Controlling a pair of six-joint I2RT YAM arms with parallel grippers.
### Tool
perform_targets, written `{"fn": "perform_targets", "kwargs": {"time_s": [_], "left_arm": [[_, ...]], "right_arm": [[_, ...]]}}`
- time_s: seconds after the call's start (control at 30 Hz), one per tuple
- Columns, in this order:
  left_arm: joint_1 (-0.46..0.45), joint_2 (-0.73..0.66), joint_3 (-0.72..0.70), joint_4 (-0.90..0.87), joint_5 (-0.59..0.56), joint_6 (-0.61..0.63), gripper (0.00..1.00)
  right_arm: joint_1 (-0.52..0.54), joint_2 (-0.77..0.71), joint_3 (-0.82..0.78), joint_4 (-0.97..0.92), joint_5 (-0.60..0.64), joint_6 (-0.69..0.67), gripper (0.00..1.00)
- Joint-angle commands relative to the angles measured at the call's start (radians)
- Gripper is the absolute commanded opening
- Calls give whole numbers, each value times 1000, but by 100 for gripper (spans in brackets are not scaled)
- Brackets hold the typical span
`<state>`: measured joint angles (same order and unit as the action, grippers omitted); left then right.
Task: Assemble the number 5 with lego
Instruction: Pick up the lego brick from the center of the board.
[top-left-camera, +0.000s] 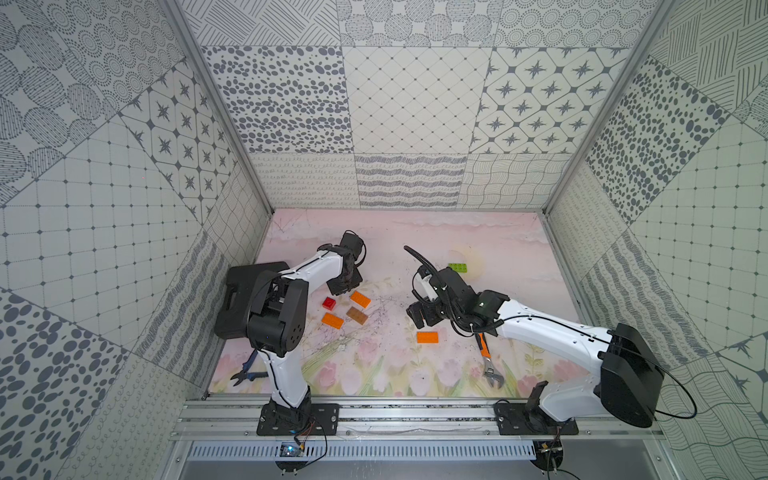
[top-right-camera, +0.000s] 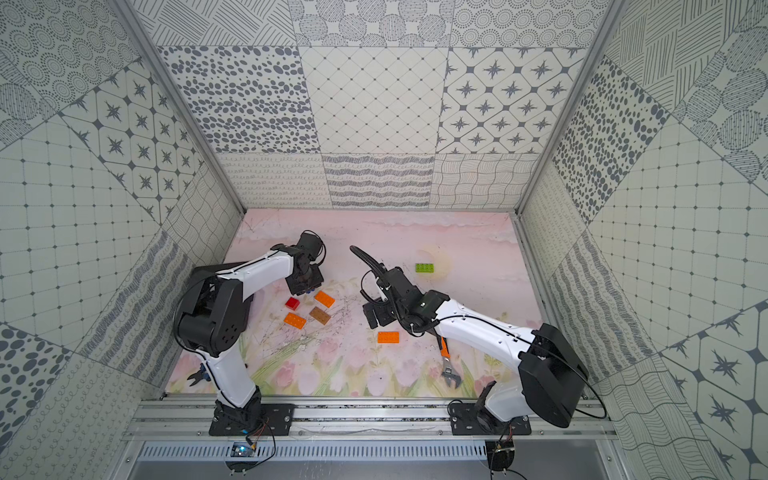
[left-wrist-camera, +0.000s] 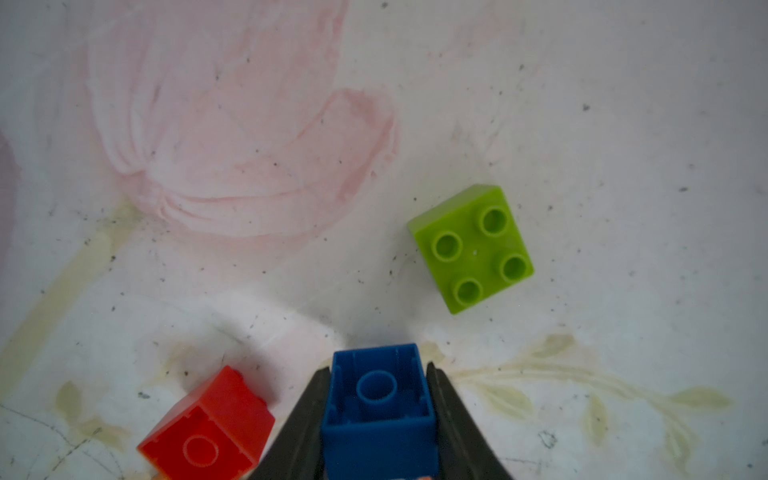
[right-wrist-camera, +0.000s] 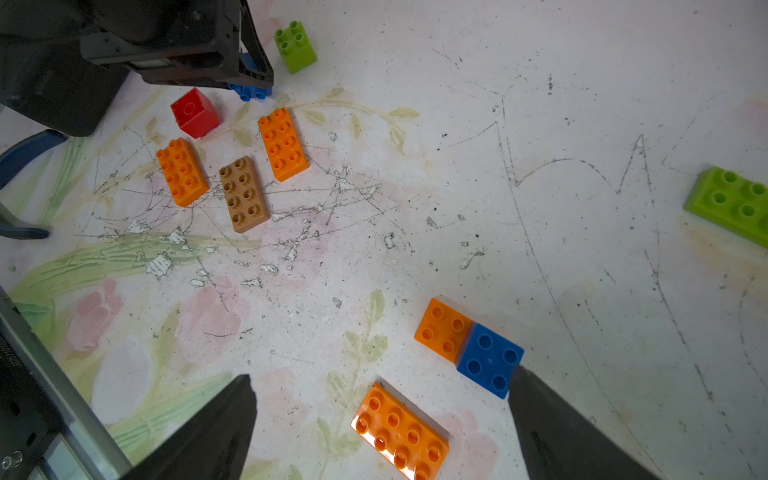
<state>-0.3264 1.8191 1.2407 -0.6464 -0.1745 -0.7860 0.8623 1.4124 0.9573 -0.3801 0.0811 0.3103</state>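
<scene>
The left claw (left-wrist-camera: 378, 419) grips a blue brick (left-wrist-camera: 379, 409) just beside the red brick (left-wrist-camera: 208, 428), seemingly upside down; the right claw (right-wrist-camera: 382, 419) gapes wide, empty.

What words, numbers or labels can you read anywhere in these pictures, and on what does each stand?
No text can be read in any view.
Pale print on the dark frame, right wrist view: too blurred to read.
No print shows on the bricks.
</scene>
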Motion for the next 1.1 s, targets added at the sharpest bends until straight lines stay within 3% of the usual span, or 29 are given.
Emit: {"fn": "perform_targets", "kwargs": {"time_s": [0.0, 0.23, 0.37, 0.43, 0.5, 0.63, 0.8, 0.9, 1.07], "left_arm": [[-7, -102, -42, -44, 76, 0, 24], [-144, -263, -142, 22, 424, 34, 23], [-282, -273, -180, 23, 548, 41, 23], [-343, -270, -207, 32, 599, 45, 22], [-383, -249, -210, 0, 620, 52, 19], [-450, -225, -188, -102, 613, 81, 21], [-470, -135, -144, -179, 678, 118, 20], [-470, -67, -83, -261, 661, 142, 21], [-470, -15, -84, -248, 754, 173, 21]], "right_arm": [[-7, -40, 3, 26, 49, 43, 99], [-49, -187, -113, 73, 100, 108, 99], [-132, -257, -188, 72, 49, 201, 99], [-201, -277, -219, 64, -35, 255, 99], [-241, -290, -243, 54, -91, 280, 99], [-253, -316, -255, -33, -60, 316, 99], [-253, -347, -285, -48, -98, 332, 99], [-253, -359, -300, -53, -104, 344, 99], [-252, -363, -319, -38, -157, 341, 99]]}}
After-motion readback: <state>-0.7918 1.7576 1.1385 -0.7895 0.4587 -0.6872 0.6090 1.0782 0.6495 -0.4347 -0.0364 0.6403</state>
